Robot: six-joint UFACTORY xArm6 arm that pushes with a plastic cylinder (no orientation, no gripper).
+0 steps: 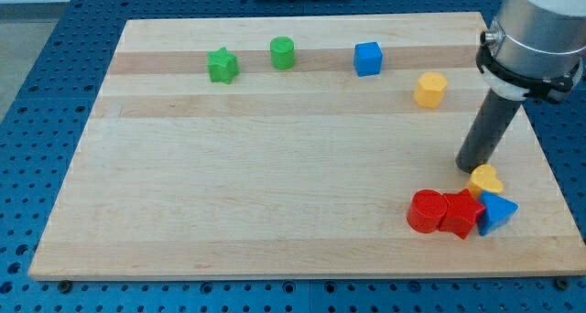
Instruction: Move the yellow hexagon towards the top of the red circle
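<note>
Resting near the yellow heart (429, 90) — my tip (471, 165); red circle (426, 210) lower; no gripper shows.

My tip (473, 166) touches a yellow heart (486, 178).

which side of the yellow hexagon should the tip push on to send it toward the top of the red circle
No grip is possible, only a push. Set my tip against the yellow hexagon on its upper face, slightly toward the view's right. The red circle lies almost straight below it in the view, so pushing down the view should carry it there.
</note>
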